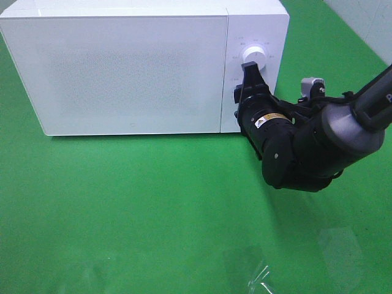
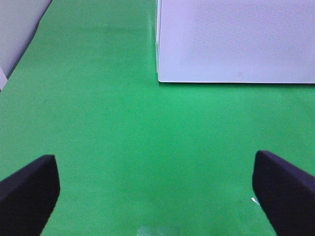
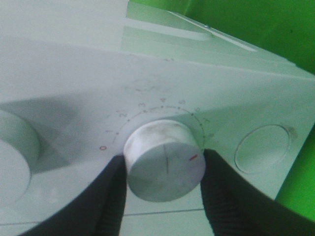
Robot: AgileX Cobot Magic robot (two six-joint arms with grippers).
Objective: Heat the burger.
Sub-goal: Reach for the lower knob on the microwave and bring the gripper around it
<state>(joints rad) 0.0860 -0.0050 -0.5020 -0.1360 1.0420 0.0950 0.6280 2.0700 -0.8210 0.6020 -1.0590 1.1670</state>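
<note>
The burger is out of view. The white microwave (image 1: 122, 67) stands at the back of the green table with its door closed, and its front corner also appears in the left wrist view (image 2: 236, 39). My right gripper (image 1: 244, 86) is at the control panel, shut on the lower dial knob (image 3: 165, 162), one black finger on each side of it. The knob's red mark points away from the 0 on its scale. My left gripper (image 2: 157, 196) hangs open over bare green cloth in front of the microwave's left end, nothing between its fingers.
The upper white knob (image 1: 252, 56) sits just above the right gripper. A round push button (image 3: 261, 147) lies on the other side of the gripped knob. A scrap of clear plastic (image 1: 260, 278) lies near the table's front edge. A pale wall (image 1: 367, 24) borders the back right.
</note>
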